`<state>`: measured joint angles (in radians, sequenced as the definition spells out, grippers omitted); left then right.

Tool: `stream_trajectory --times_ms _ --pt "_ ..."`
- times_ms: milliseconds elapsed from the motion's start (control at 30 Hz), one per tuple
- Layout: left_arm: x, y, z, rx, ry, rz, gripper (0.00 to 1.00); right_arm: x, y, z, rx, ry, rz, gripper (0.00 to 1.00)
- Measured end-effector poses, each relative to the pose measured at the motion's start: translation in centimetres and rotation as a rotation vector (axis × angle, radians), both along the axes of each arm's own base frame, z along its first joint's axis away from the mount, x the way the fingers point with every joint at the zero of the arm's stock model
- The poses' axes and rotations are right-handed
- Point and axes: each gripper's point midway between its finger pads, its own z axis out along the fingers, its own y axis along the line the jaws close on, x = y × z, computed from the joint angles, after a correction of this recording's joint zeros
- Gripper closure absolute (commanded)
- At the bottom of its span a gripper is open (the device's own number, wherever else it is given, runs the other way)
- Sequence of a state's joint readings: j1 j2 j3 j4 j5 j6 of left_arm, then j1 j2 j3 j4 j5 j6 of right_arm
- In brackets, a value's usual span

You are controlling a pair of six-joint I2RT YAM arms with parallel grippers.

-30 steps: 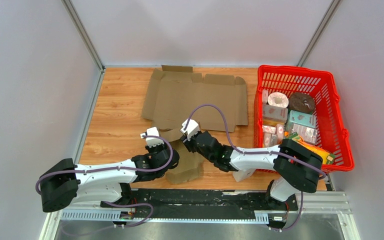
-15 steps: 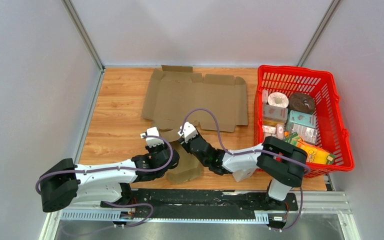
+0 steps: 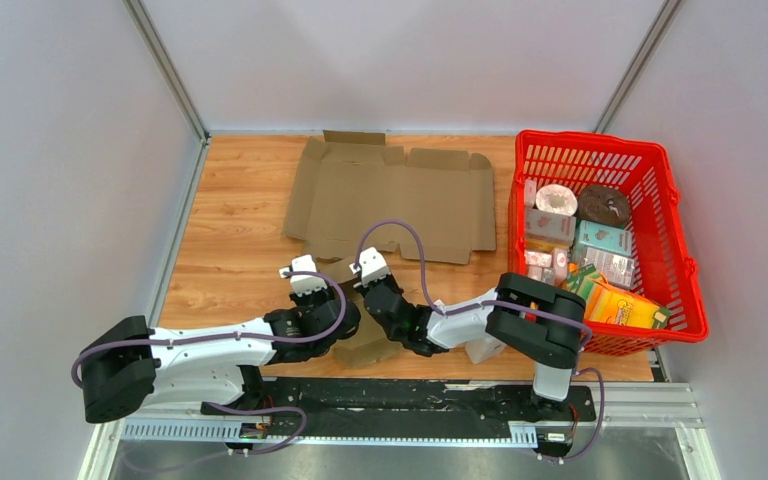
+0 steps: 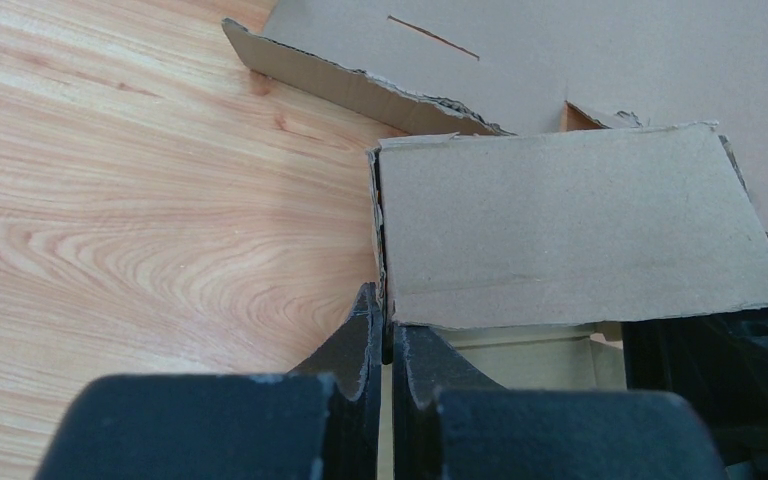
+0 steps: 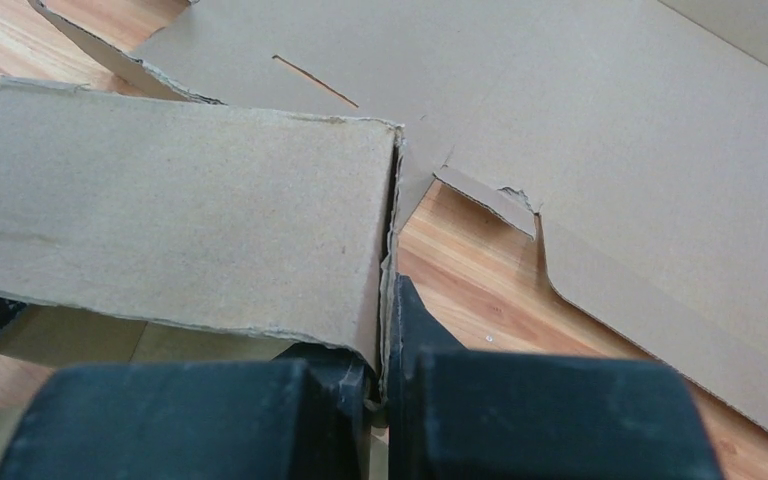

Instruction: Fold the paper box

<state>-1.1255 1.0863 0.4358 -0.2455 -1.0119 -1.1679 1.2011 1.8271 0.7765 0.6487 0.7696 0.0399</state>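
**Cardboard flap pinched from 2 sides**

Brown and mostly flat, the paper box [image 3: 390,195] lies on the wooden table [image 3: 230,230], just left of the red basket [image 3: 600,150] (which is packed with small packages). One flap [image 4: 570,240], farther from the basket, stands raised between the 2 grippers. The left gripper [image 4: 387,335] has its jaws closed tight on the flap's left edge. The right gripper [image 5: 382,340] is clamped on the flap's right edge.
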Motion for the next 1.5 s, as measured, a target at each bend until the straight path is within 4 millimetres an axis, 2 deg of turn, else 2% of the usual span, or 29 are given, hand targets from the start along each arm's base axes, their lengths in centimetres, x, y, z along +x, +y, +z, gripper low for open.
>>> stream_trajectory --times_ms 133,267,367,500,567,600,667,733,900,1033,1133,1233,1367,1467,1500 --pt "0.0 0.0 0.0 -0.001 -0.001 0.001 1.00 0.0 0.0 0.0 0.021 0.006 -0.018 1.00" --pt "0.0 0.0 0.0 -0.002 -0.001 0.002 1.00 -0.1 0.0 -0.1 0.036 0.015 -0.024 0.56" --pt "0.0 0.1 0.0 -0.001 0.000 0.006 1.00 -0.6 -0.7 0.5 0.064 0.030 -0.029 0.46" --pt "0.0 0.0 0.0 -0.010 0.002 0.005 1.00 -1.7 -2.1 2.1 0.105 0.059 -0.024 0.42" --pt "-0.1 -0.3 0.0 -0.023 0.003 -0.003 1.00 -2.6 -2.7 2.6 0.127 0.086 -0.008 0.33" --pt "-0.1 -0.3 0.1 -0.023 0.004 -0.004 0.98 -3.2 -3.2 2.7 0.134 0.103 -0.001 0.32" --pt "-0.2 -0.2 0.0 -0.020 0.005 -0.005 0.84 -4.2 -4.0 2.8 0.141 0.143 0.012 0.28" --pt "-0.2 -0.1 0.1 -0.019 0.006 -0.007 0.78 -4.9 -4.5 3.1 0.151 0.187 0.020 0.23" --pt "-0.4 0.2 0.3 -0.037 -0.004 -0.014 0.87 -6.8 -5.3 3.6 0.169 0.282 0.068 0.20" --pt "-0.5 0.3 0.1 -0.028 -0.002 -0.016 0.94 -7.0 -4.9 3.8 0.144 0.276 0.121 0.23" --pt "-0.4 0.4 -0.1 -0.015 -0.002 -0.012 0.97 -6.3 -3.9 3.3 0.106 0.224 0.157 0.24" --pt "-0.3 0.2 0.0 -0.006 0.002 -0.012 0.99 -5.4 -2.8 2.0 0.045 0.175 0.176 0.25" --pt "-0.3 0.2 0.0 0.004 0.008 -0.010 1.00 -3.5 -0.6 1.0 -0.019 0.109 0.167 0.31" --pt "-0.3 0.2 0.1 0.000 0.007 -0.010 1.00 -2.1 0.3 1.2 -0.017 0.054 0.120 0.42" --pt "-0.3 0.2 0.1 -0.002 0.006 -0.010 1.00 -1.7 0.4 1.3 -0.018 0.035 0.103 0.49"
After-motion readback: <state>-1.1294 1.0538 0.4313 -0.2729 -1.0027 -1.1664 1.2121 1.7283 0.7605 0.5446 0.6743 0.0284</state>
